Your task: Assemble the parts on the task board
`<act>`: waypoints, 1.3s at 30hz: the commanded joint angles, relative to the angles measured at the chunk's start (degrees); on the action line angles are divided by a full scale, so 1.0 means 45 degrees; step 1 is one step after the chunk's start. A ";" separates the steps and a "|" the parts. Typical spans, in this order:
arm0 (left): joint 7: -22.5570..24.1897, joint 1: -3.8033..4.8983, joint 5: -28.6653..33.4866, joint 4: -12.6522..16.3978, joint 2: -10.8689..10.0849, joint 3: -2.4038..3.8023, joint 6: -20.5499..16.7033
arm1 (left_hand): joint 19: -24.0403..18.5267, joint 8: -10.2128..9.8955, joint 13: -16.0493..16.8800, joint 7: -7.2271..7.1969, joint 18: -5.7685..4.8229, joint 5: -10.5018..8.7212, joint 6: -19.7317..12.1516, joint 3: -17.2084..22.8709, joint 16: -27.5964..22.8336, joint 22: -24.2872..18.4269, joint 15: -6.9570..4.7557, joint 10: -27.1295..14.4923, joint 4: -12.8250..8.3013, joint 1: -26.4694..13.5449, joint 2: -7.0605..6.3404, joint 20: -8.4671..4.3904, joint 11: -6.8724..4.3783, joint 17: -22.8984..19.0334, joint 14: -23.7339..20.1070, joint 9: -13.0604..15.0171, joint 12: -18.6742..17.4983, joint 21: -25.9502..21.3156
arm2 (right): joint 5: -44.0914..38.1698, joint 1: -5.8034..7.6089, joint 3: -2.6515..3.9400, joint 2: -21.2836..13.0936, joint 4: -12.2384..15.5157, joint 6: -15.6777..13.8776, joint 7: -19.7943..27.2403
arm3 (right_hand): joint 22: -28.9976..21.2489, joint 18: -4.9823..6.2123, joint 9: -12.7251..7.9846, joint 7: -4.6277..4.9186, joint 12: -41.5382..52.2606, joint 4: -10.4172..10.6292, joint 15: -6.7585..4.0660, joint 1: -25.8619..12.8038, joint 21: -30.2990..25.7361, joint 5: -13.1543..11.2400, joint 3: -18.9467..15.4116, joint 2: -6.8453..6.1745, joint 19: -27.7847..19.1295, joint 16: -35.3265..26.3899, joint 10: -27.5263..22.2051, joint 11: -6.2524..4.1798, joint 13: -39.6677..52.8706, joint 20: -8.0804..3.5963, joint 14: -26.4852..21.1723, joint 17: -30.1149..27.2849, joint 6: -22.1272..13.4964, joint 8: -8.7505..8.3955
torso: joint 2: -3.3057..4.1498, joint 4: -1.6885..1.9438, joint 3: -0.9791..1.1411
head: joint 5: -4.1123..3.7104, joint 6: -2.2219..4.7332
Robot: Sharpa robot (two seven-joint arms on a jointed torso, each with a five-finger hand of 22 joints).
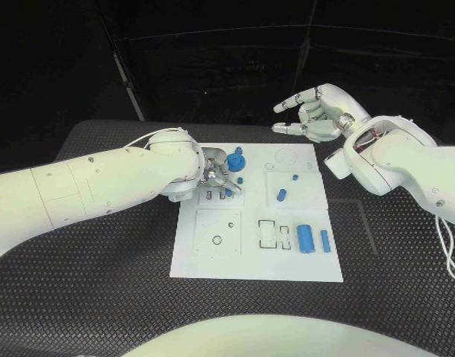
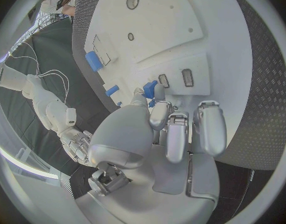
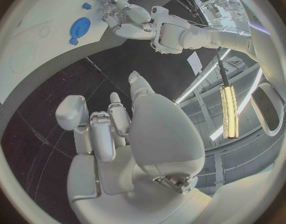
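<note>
The white task board (image 1: 258,269) lies mid-table. My left hand (image 1: 218,177) hovers low over its far-left area, by two small slots (image 2: 187,77). In the left wrist view its thumb and a fingertip (image 2: 158,92) pinch a small blue part (image 2: 150,88) just above the board (image 2: 180,30). A round blue part (image 1: 237,159) sits beside that hand, also seen from the right wrist as the round part (image 3: 79,26). My right hand (image 1: 314,115) is raised past the board's far edge, fingers apart and holding nothing; the right wrist view shows its hand (image 3: 118,134) the same way.
On the board's right half lie a blue peg (image 1: 295,177), a short blue piece (image 1: 281,195), a thick blue cylinder (image 1: 305,238) and a slim blue pin (image 1: 324,239). Black ribbed matting (image 1: 99,297) surrounds the board.
</note>
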 commanded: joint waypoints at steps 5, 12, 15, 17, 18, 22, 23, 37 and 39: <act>-0.0040 0.0018 0.0677 0.0158 -0.0072 0.0008 -0.0166 | -0.0070 0.0104 -0.0057 -0.0040 -0.0041 0.0038 -0.0194 0.0553 0.0039 -0.0008 -0.0110 0.0016 -0.0426 0.0649 0.0143 -0.0076 -0.0126 0.3352 0.1322 0.0165 -0.0005 -0.0032 | 0.0035 0.0023 0.0011 0.0038 -0.0042 0.0129 0.0046 | -0.0007 -0.0074 -0.0011 0.0005 0.0019 -0.0009 -0.0097 -0.0011 -0.0026 0.0034 -0.0068 0.0096 -0.0009 -0.0059 0.0065 -0.0007 0.0016 -0.0045 0.1078 0.2182 0.0015 0.0076 | 0.0004 0.0006 -0.0005 | -0.0002 -0.0028; -0.0038 0.0017 0.0827 0.0199 -0.0149 0.0009 -0.0217 | -0.0090 0.0105 -0.0110 -0.0043 -0.0035 0.0040 -0.0247 0.0722 0.0039 -0.0034 -0.0114 -0.0019 -0.0534 0.0764 0.0175 -0.0083 -0.0132 0.3352 0.1322 0.0210 -0.0050 -0.0053 | 0.0034 0.0022 0.0011 0.0083 -0.0133 0.0162 0.0045 | -0.0001 -0.0075 -0.0014 0.0002 0.0025 -0.0017 -0.0099 0.0000 -0.0023 0.0052 -0.0066 0.0115 -0.0003 -0.0067 0.0073 -0.0011 0.0020 -0.0046 0.1074 0.2163 0.0023 0.0087 | -0.0002 0.0006 -0.0002 | 0.0009 -0.0053; -0.0035 0.0017 0.0932 0.0203 -0.0182 0.0009 -0.0247 | -0.0103 0.0097 -0.0130 -0.0045 -0.0031 0.0048 -0.0290 0.0875 0.0039 -0.0051 -0.0117 -0.0036 -0.0612 0.0851 0.0216 -0.0088 -0.0133 0.3352 0.1322 0.0239 -0.0071 -0.0069 | 0.0034 0.0021 0.0011 0.0103 -0.0170 0.0174 0.0047 | -0.0001 -0.0075 -0.0014 0.0002 0.0025 -0.0017 -0.0099 0.0000 -0.0023 0.0052 -0.0066 0.0115 -0.0003 -0.0067 0.0073 -0.0011 0.0020 -0.0046 0.1074 0.2163 0.0023 0.0087 | -0.0002 0.0007 0.0002 | 0.0006 -0.0057; -0.0032 0.0017 0.0996 0.0215 -0.0208 0.0009 -0.0284 | -0.0106 0.0087 -0.0151 -0.0050 -0.0030 0.0052 -0.0332 0.1069 0.0039 -0.0046 -0.0123 -0.0053 -0.0707 0.0956 0.0249 -0.0095 -0.0138 0.3352 0.1322 0.0268 -0.0094 -0.0073 | 0.0034 0.0021 0.0011 0.0117 -0.0196 0.0183 0.0050 | -0.0001 -0.0075 -0.0014 0.0002 0.0025 -0.0017 -0.0099 0.0000 -0.0023 0.0052 -0.0066 0.0115 -0.0003 -0.0067 0.0073 -0.0011 0.0020 -0.0046 0.1074 0.2163 0.0023 0.0087 | 0.0001 0.0005 0.0003 | 0.0006 -0.0057; -0.0030 0.0016 0.1030 0.0225 -0.0222 0.0009 -0.0310 | -0.0112 0.0078 -0.0166 -0.0053 -0.0028 0.0056 -0.0358 0.1194 0.0039 -0.0054 -0.0126 -0.0064 -0.0767 0.1020 0.0260 -0.0100 -0.0141 0.3352 0.1322 0.0284 -0.0110 -0.0082 | 0.0034 0.0021 0.0011 0.0123 -0.0210 0.0187 0.0051 | -0.0001 -0.0075 -0.0014 0.0002 0.0025 -0.0017 -0.0099 0.0000 -0.0023 0.0052 -0.0066 0.0115 -0.0003 -0.0067 0.0073 -0.0011 0.0020 -0.0046 0.1074 0.2163 0.0023 0.0087 | 0.0003 0.0001 0.0001 | 0.0011 -0.0055; -0.0014 0.0016 0.1268 0.0296 -0.0302 0.0009 -0.0510 | -0.0116 0.0049 -0.0207 -0.0071 -0.0027 0.0069 -0.0424 0.1633 0.0039 -0.0049 -0.0140 -0.0094 -0.0992 0.1256 0.0250 -0.0112 -0.0163 0.3352 0.1322 0.0327 -0.0157 -0.0091 | 0.0034 0.0020 0.0010 0.0138 -0.0258 0.0203 0.0050 | -0.0001 -0.0075 -0.0014 0.0002 0.0025 -0.0017 -0.0099 0.0000 -0.0023 0.0052 -0.0066 0.0115 -0.0003 -0.0067 0.0073 -0.0011 0.0020 -0.0046 0.1074 0.2163 0.0023 0.0087 | 0.0009 0.0003 0.0005 | 0.0024 -0.0055; -0.0005 0.0015 0.1415 0.0343 -0.0349 0.0009 -0.0631 | -0.0113 0.0045 -0.0200 -0.0077 -0.0028 0.0074 -0.0439 0.1844 0.0039 -0.0039 -0.0147 -0.0087 -0.1093 0.1351 0.0233 -0.0118 -0.0171 0.3352 0.1322 0.0349 -0.0159 -0.0091 | 0.0034 0.0020 0.0010 0.0141 -0.0280 0.0209 0.0051 | -0.0012 -0.0073 -0.0015 0.0000 0.0023 -0.0019 -0.0101 0.0002 -0.0027 0.0059 -0.0069 0.0124 -0.0008 -0.0068 0.0073 -0.0012 0.0015 -0.0048 0.1073 0.2161 0.0029 0.0095 | 0.0009 0.0003 0.0005 | 0.0024 -0.0055; 0.0071 -0.0010 0.1907 0.0974 -0.0891 0.0005 -0.1802 | -0.0048 0.0079 -0.0197 -0.0092 -0.0048 0.0059 -0.0428 0.3818 0.0039 0.0093 -0.0165 0.0031 -0.1355 0.1044 -0.0512 -0.0136 -0.0192 0.3352 0.1322 0.0628 -0.0171 -0.0068 | 0.0034 0.0021 0.0009 0.0141 -0.0578 0.0229 0.0072 | -0.0016 -0.0072 -0.0016 -0.0001 0.0022 -0.0020 -0.0102 0.0003 -0.0029 0.0061 -0.0070 0.0126 -0.0010 -0.0068 0.0072 -0.0012 0.0014 -0.0048 0.1073 0.2161 0.0031 0.0097 | -0.0058 0.0105 0.0019 | 0.0043 -0.0090; 0.0081 -0.0027 0.1877 0.1100 -0.1000 0.0002 -0.1962 | -0.0041 0.0075 -0.0197 -0.0094 -0.0048 0.0053 -0.0430 0.4067 0.0039 0.0108 -0.0156 0.0041 -0.1350 0.0952 -0.0634 -0.0142 -0.0190 0.3352 0.1322 0.0656 -0.0172 -0.0065 | 0.0033 0.0021 0.0008 0.0138 -0.0620 0.0234 0.0070 | -0.0016 -0.0072 -0.0016 -0.0001 0.0022 -0.0020 -0.0102 0.0003 -0.0029 0.0061 -0.0070 0.0126 -0.0010 -0.0068 0.0072 -0.0012 0.0014 -0.0048 0.1073 0.2161 0.0031 0.0097 | -0.0076 0.0134 0.0031 | 0.0034 -0.0106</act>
